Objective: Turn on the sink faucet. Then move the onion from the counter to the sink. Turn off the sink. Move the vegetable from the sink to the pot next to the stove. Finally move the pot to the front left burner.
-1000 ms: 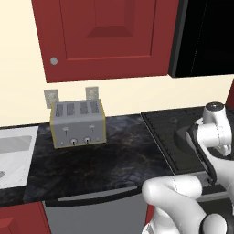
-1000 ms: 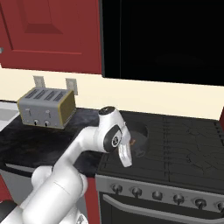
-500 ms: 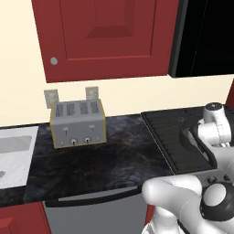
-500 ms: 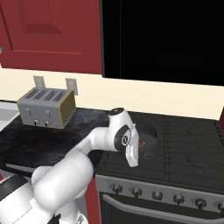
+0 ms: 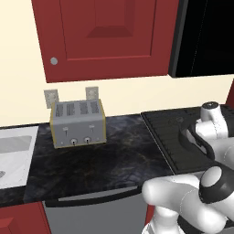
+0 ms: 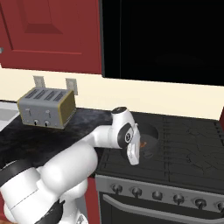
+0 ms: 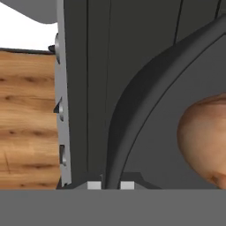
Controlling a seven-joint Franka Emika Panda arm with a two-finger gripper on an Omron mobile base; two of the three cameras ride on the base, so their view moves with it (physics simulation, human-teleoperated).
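My gripper (image 7: 110, 185) is shut on the rim of the dark pot (image 7: 145, 101), with one fingertip (image 7: 93, 185) on each side of the rim. The tan-orange onion (image 7: 203, 141) lies inside the pot. In the right base view the pot (image 6: 151, 136) stands over the front left part of the black stove (image 6: 188, 148), with the gripper (image 6: 133, 158) at its near rim. In the left base view the arm partly hides the pot (image 5: 194, 137). The pale sink (image 5: 16, 153) is at the far left. The sink faucet is out of view.
A grey four-slot toaster (image 5: 77, 123) stands on the black counter (image 5: 100, 157) against the wall, left of the stove. Red cabinets hang above. The stove's front edge with its knobs (image 6: 155, 194) lies just below the pot. Wooden floor (image 7: 26, 114) lies beyond that edge.
The arm has carried the pot to the right, from the stove's left edge further onto the cooktop. The move was smaller in the last half second.
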